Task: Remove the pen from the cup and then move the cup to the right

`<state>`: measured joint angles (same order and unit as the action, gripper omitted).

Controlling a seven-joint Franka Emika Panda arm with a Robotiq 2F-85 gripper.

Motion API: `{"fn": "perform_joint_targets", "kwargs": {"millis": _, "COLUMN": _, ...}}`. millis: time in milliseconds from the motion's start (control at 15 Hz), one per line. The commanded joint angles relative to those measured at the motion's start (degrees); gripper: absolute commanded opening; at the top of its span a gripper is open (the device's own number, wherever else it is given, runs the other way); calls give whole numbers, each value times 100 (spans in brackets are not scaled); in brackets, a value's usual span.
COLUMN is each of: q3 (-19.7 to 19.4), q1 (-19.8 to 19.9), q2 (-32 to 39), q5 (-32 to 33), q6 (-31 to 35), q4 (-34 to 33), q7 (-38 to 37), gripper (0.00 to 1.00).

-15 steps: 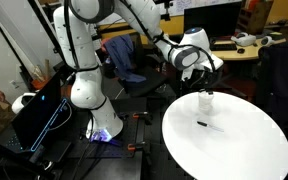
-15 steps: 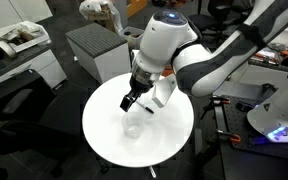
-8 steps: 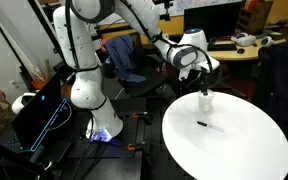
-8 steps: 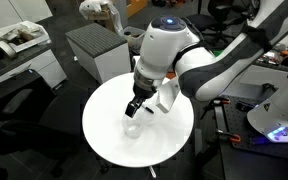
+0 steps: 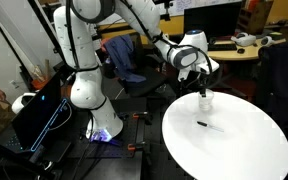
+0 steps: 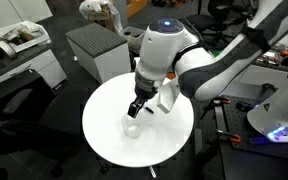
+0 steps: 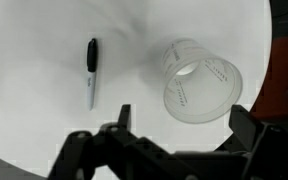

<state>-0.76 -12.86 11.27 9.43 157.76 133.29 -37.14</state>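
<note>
Standing upright on the round white table [image 7: 34,40], the cup [image 7: 201,82] is clear and has nothing in it; the pen [image 7: 91,72] is out and lies flat on the table, off to one side of the cup and not touching it; in the wrist view the pen is to the cup's left, and its long side runs up and down the picture; in an exterior view the pen [image 5: 201,124] is a small dark line near the cup [image 5: 205,98]. Almost right over the cup hangs the gripper [image 7: 181,112]; its jaws are spread wide, still above the cup, and they pinch nothing; they look apart from its sides. So the pen part looks done; the cup part is next, I think. The cup is just under the jaws, so the arm needs to shift a little to the right in the wrist view, then go down and squeeze; the pen is far enough from the cup that the jaws should miss it.
</note>
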Motion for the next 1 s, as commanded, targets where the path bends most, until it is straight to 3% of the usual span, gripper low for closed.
{"fn": "perform_joint_targets", "kwargs": {"millis": 0, "q3": 55, "q1": 125, "q2": 116, "q5": -177, "q6": -195, "q4": -149, "q7": 201, "gripper": 100}}
{"fn": "perform_joint_targets", "kwargs": {"millis": 933, "q3": 116, "q1": 297, "q2": 703, "q5": -1119, "q6": -410, "q4": -550, "q7": 1024, "gripper": 100}}
